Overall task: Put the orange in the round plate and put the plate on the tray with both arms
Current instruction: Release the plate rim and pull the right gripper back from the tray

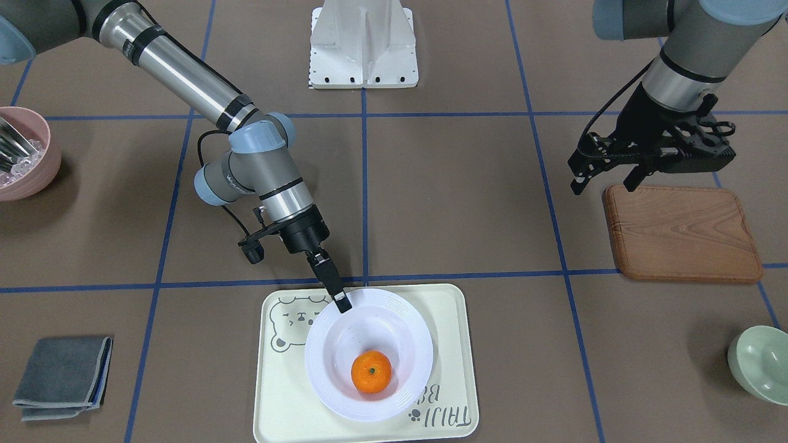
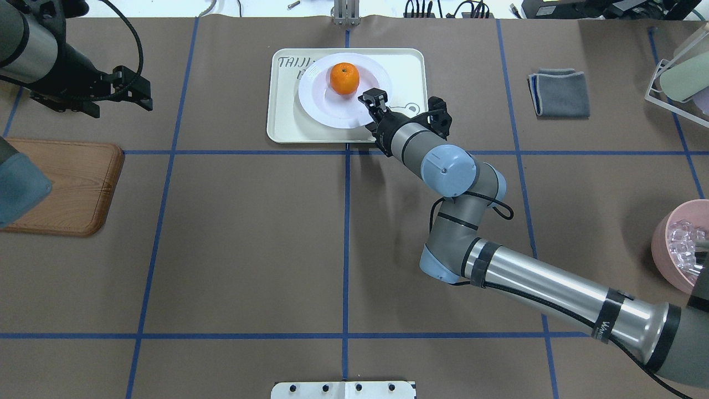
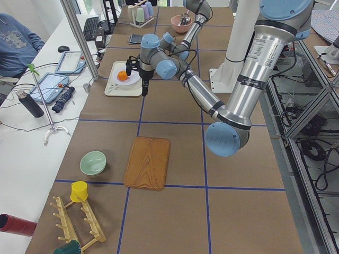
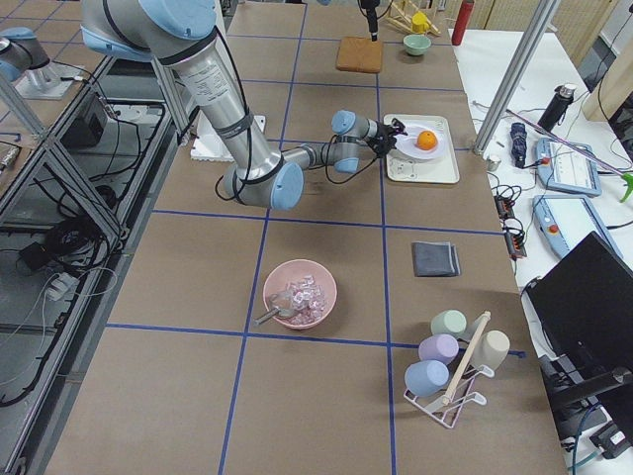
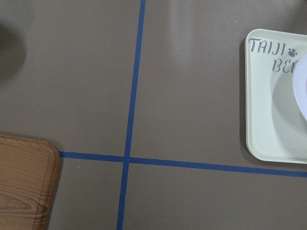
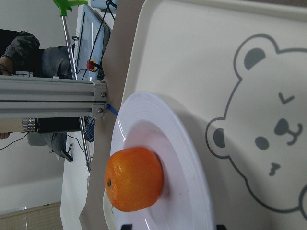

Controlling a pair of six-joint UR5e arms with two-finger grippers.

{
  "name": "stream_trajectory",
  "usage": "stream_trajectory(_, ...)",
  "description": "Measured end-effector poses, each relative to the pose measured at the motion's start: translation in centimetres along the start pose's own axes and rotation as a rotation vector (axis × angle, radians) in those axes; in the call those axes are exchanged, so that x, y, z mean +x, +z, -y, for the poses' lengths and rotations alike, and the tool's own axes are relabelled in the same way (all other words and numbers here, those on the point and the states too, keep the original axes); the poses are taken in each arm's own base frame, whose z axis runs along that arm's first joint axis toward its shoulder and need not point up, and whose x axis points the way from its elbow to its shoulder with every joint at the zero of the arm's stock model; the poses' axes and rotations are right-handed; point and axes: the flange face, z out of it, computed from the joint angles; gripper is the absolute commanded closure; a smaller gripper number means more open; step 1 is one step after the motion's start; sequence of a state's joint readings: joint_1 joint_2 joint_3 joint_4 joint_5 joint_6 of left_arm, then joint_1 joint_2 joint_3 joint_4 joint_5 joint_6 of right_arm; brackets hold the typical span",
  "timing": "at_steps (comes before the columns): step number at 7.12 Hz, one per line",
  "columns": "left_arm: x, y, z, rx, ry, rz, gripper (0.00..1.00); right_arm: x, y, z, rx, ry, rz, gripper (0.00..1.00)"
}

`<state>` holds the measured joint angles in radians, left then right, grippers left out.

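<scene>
The orange (image 1: 371, 371) (image 2: 344, 78) lies in the sunken centre of the white round plate (image 1: 394, 320) (image 6: 158, 129). The plate rests on the cream bear tray (image 1: 277, 394) (image 2: 282, 122). My right gripper (image 1: 341, 303) (image 2: 375, 100) is at the plate's rim on the robot's side. Its fingertips stand apart on either side of the rim in the right wrist view, so it is open. Far off, above the edge of the wooden board (image 1: 683, 234), hangs my left gripper (image 1: 603, 183), open and empty. The left wrist view shows one end of the tray (image 5: 268, 120) and part of the plate.
A pale green bowl (image 1: 760, 363) sits near the board. A pink bowl (image 1: 24, 154) with clear pieces and a folded grey cloth (image 1: 61, 375) lie on the right arm's side. The white robot base (image 1: 363, 43) is at the table's edge. A cup rack (image 4: 455, 366) stands beyond the cloth.
</scene>
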<state>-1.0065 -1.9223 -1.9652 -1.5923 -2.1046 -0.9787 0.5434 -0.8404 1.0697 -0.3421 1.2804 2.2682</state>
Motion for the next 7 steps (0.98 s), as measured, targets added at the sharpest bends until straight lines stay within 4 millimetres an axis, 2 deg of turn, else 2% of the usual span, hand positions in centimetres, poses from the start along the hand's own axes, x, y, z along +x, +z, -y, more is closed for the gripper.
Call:
stream_trajectory(4,-0.7,0.6,-0.1,-0.010,-0.006,0.013,0.02,3.3,-6.7,-1.3,-0.074,-0.076,-0.021,0.00)
stream_trajectory(5,-0.8,0.8,-0.1,-0.012,-0.007,0.016,0.02,3.2,-8.5,-1.4,-0.087,-0.087,-0.025,0.00)
stream_trajectory(7,-0.9,0.9,0.0,-0.012,-0.007,0.017,0.02,2.7,-13.3,-0.3,-0.129,-0.140,-0.063,0.00)
